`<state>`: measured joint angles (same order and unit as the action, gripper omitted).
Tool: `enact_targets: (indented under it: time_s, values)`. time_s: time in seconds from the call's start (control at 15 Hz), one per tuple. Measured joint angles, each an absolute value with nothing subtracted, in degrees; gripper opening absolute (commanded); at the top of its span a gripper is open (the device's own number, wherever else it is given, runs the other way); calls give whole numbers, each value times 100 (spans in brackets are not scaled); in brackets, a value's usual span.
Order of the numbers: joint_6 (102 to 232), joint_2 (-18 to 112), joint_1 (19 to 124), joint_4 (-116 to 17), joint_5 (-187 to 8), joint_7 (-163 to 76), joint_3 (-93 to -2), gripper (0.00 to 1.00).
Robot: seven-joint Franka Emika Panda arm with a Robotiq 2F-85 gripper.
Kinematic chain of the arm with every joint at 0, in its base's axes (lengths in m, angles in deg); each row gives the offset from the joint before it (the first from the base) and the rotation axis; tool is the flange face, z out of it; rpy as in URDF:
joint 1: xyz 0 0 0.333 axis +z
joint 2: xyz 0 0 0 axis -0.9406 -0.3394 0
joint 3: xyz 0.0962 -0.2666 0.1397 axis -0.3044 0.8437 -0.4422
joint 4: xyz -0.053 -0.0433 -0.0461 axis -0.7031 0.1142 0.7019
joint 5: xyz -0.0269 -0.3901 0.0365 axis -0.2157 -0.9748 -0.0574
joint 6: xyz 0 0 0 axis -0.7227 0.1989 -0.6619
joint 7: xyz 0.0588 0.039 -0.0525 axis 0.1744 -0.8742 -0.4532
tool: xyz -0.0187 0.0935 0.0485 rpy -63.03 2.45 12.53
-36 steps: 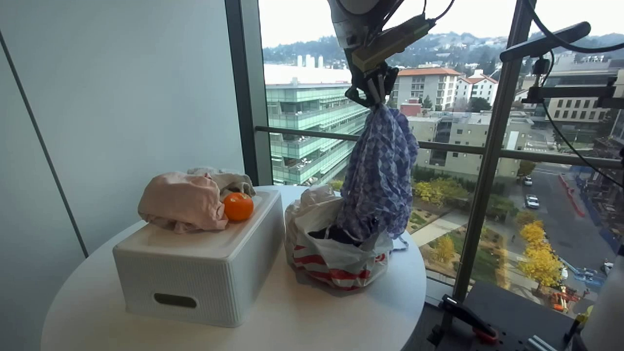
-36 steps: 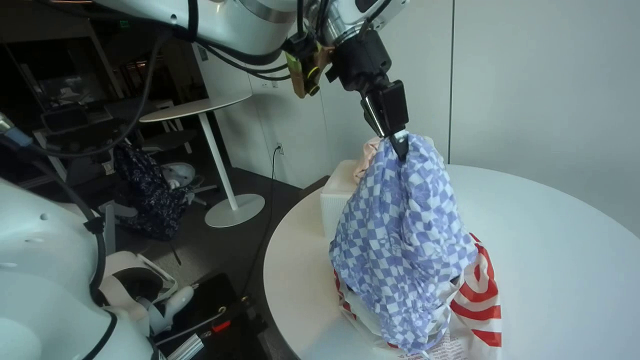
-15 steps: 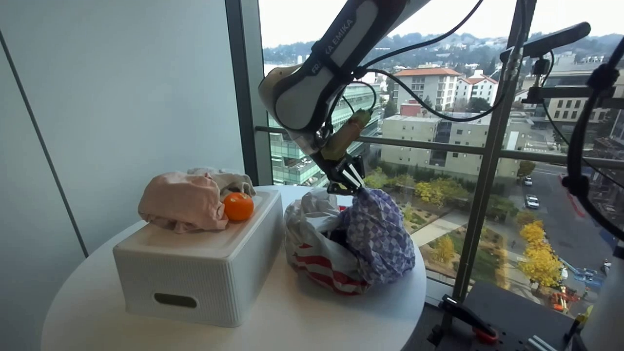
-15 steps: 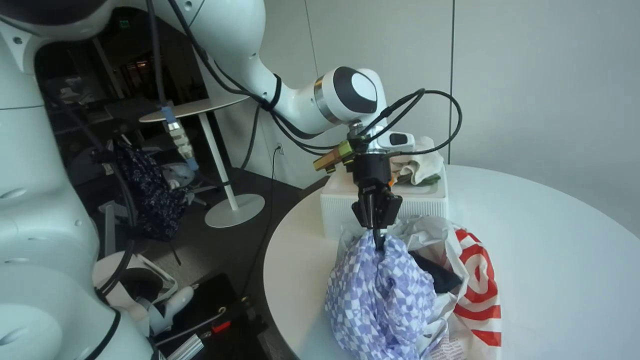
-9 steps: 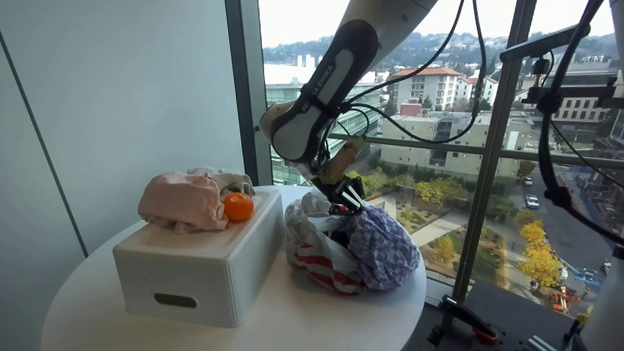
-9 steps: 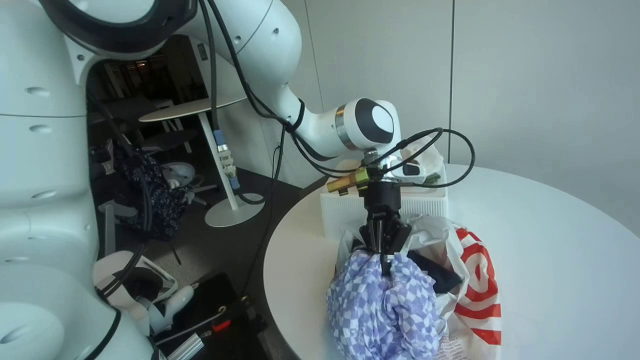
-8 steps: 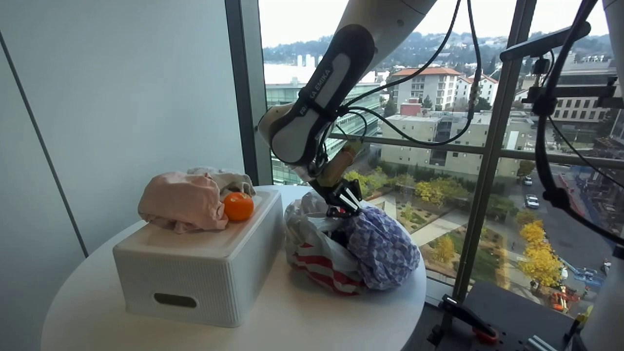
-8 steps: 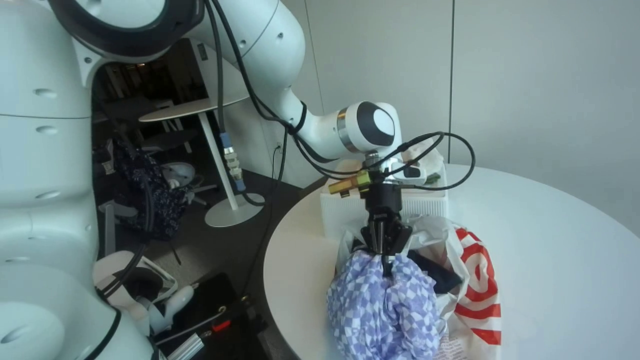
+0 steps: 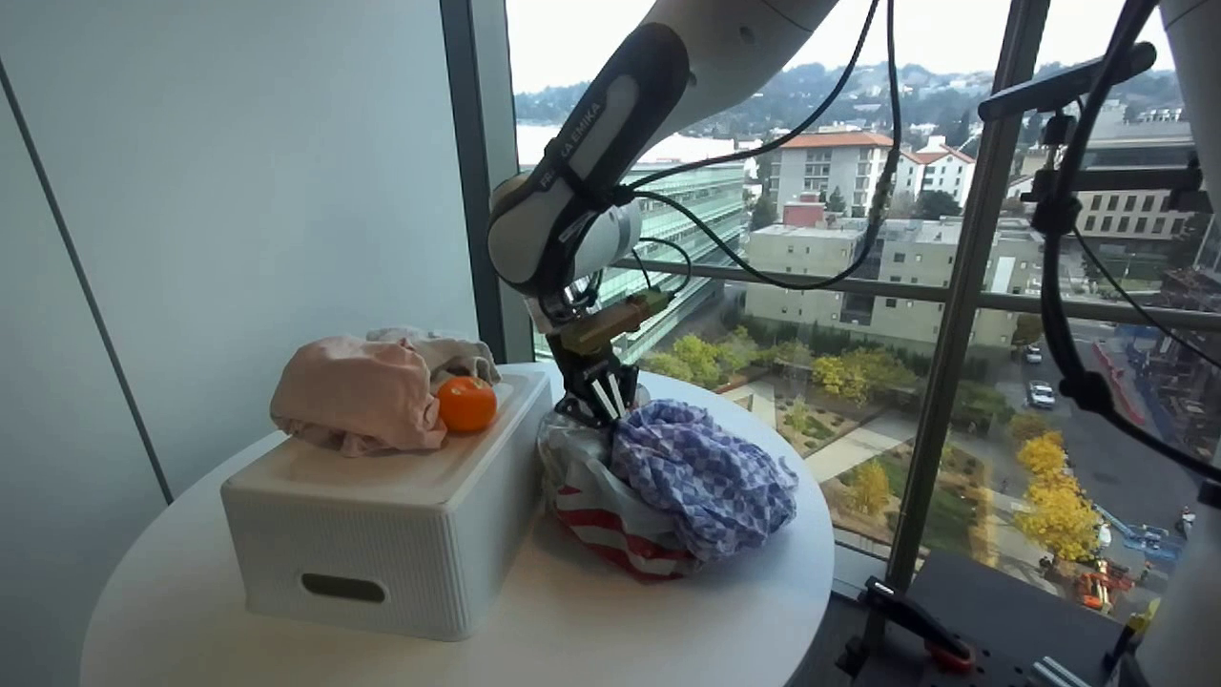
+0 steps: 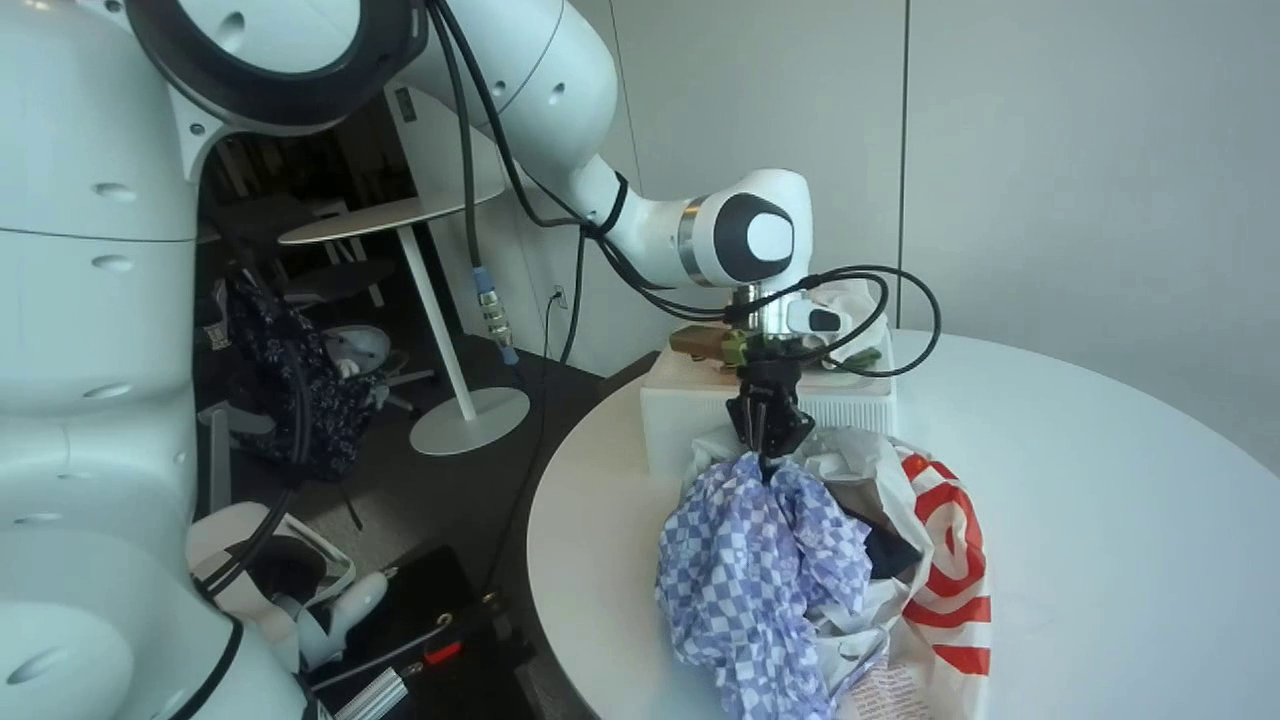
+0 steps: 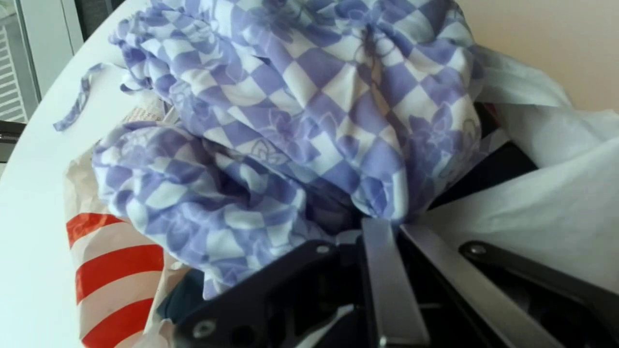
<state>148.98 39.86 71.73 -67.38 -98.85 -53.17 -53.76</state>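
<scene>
Exterior view, left to right: pink cloth bunched on the lid of a white ribbed box, pale cloth behind it, orange fruit against its right side. Box stands on a round white table, hand slot facing camera. Next, red-and-white plastic bag, right beside the box; can't tell if they touch. Gripper at the bag's mouth, pointing down, slight tilt. Jaws brought together, pinching a fold of the blue-white checked cloth. Cloth is slumped over the bag's right side, toward the table edge; can't tell if its underside meets the table.

Wrist view, left to right: a strip in the same check against the table, bag's red stripes, then the cloth across the middle, folds converging at the fingertips. Dark item in the bag right of that, mostly hidden. White bag film far right.

In an exterior view, left to right: robot arm reaching over, small side table behind, cloth draped down the bag's near side, red print to its right.
</scene>
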Motion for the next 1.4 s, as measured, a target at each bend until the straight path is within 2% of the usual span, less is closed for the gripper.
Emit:
enact_targets:
  time_s: [0.53, 0.93, 1.0, 1.07, 1.2, 1.4]
  values:
    - [16369, 4189, 7093, -6874, -9026, -5106, -5245, 1]
    - [17765, 3454, 7603, -7371, -10161, -6134, -4543, 1]
    - [17899, 3345, 7705, -7377, -10228, -6236, -4462, 29]
    - [17959, 3306, 7763, -7372, -10229, -6244, -4452, 29]
    - [17863, 3394, 7781, -7360, -10112, -5990, -4573, 43]
    - [16739, 3859, 7699, -7217, -9756, -5072, -4950, 66]
